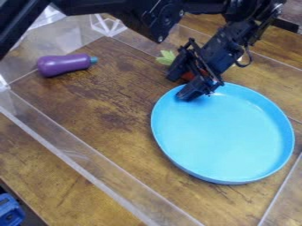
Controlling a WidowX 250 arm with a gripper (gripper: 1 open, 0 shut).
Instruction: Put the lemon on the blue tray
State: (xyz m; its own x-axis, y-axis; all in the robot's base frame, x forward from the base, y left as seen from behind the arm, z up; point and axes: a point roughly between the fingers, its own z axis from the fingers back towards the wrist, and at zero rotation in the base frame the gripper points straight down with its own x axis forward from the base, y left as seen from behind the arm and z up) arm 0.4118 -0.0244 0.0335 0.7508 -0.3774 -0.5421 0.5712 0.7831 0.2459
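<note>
The blue tray [230, 132] lies on the wooden table at the right, and its inside shows nothing on it. My black gripper [196, 86] hangs over the tray's far left rim, fingertips pointing down at the rim. The fingers are too dark to tell whether they are open or shut. I cannot make out the lemon. A small yellow-green bit [168, 57] peeks out behind the gripper, and what it is cannot be told.
A purple eggplant [64, 64] lies at the back left. A low clear plastic wall [71, 146] runs along the table's left and front. A dark blurred shape [118, 12] spans the top of the view. The wooden tabletop [106, 106] lies between eggplant and tray.
</note>
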